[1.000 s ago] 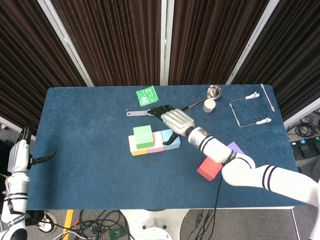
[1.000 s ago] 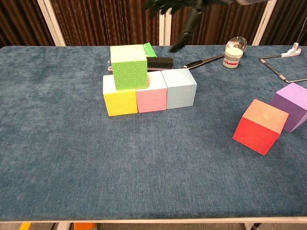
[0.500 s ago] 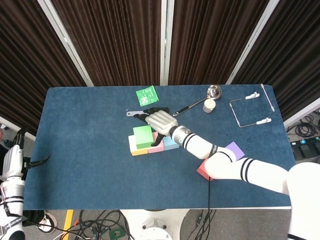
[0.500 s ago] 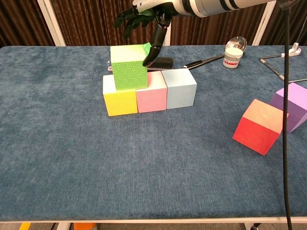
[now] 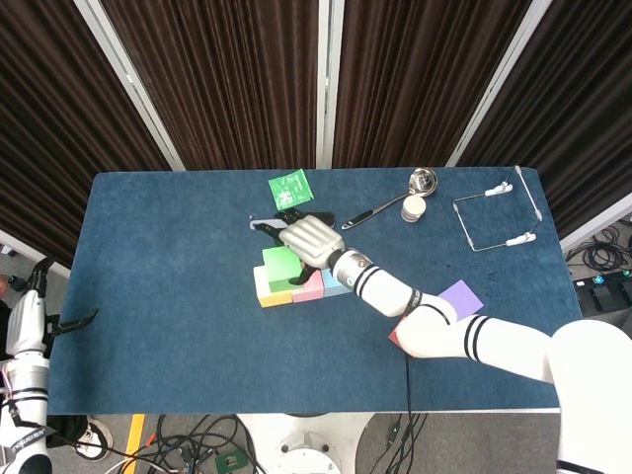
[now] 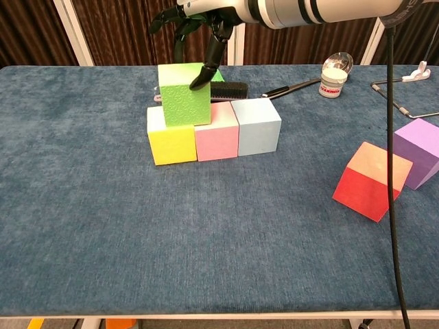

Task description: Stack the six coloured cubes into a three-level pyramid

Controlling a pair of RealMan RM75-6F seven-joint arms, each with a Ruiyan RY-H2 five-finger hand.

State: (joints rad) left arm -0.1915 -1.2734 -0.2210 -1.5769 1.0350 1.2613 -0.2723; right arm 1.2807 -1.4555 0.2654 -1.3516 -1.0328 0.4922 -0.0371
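Head view: left robot hand (image 5: 28, 318) off tabletop's (image 5: 158, 296) left edge, holding nothing; finger spread unclear. Right robot hand (image 5: 308, 240) covers far side of green cube (image 5: 281, 267).

Chest view: right robot hand (image 6: 195, 17) spread, one fingertip (image 6: 195, 82) touching green cube (image 6: 184, 94) top, which sits on yellow cube (image 6: 171, 142) and pink cube (image 6: 217, 140). Red cube (image 6: 370, 181) and purple cube (image 6: 419, 151) far right, apart.

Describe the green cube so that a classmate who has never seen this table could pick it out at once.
Near the middle of the blue felt table, find the row of three cubes: yellow, pink, pale blue. The textured green foam cube sits on top, over the yellow and pink ones. It alone is raised, with the right robot hand above it.
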